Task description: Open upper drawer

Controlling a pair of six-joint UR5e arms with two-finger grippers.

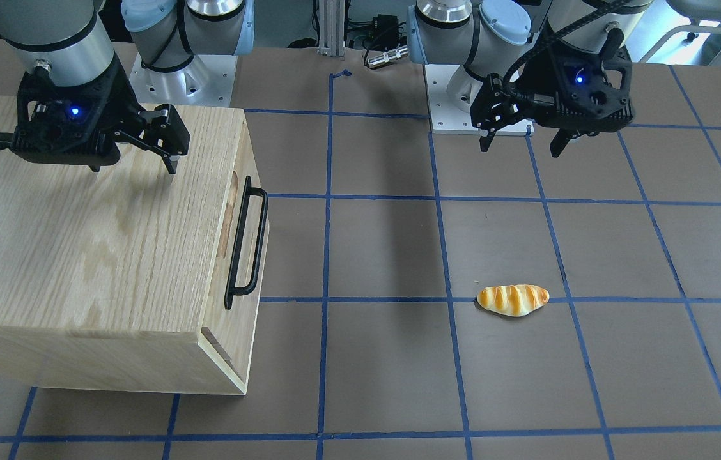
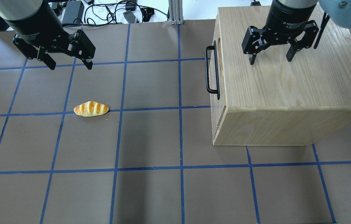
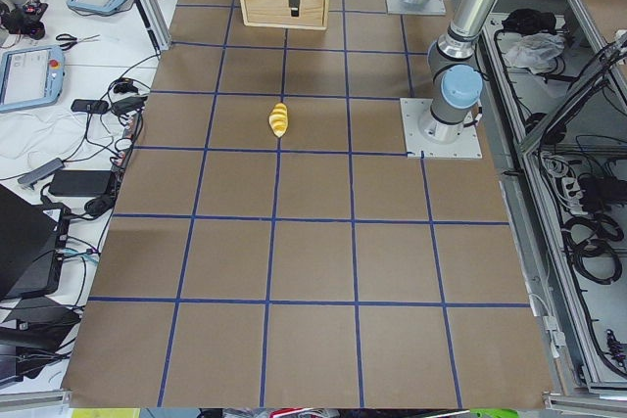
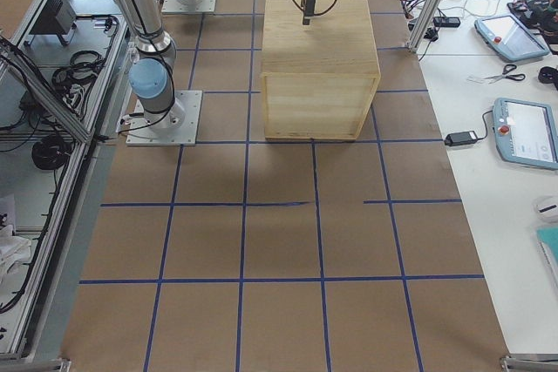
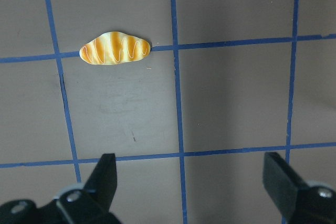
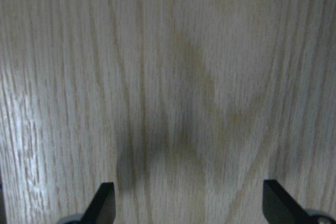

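The upper drawer's front panel (image 1: 247,255), with its long black bar handle (image 1: 246,243) and a notch behind it, stands shut against the wooden cabinet; it also shows in the overhead view (image 2: 216,67). My right gripper (image 2: 270,59) hangs open and empty just above the cabinet's oak top (image 2: 287,87), behind the handle and apart from it; its wrist view (image 6: 189,208) shows only wood grain. My left gripper (image 2: 71,66) is open and empty above the bare table, far from the cabinet; it also shows in the front view (image 1: 519,148).
A toy bread roll (image 2: 91,109) lies on the brown, blue-taped table, in front of the left gripper; the left wrist view shows it too (image 5: 115,49). The cabinet (image 4: 318,32) stands on the robot's right side. Cables and tablets lie beyond the table's far edge.
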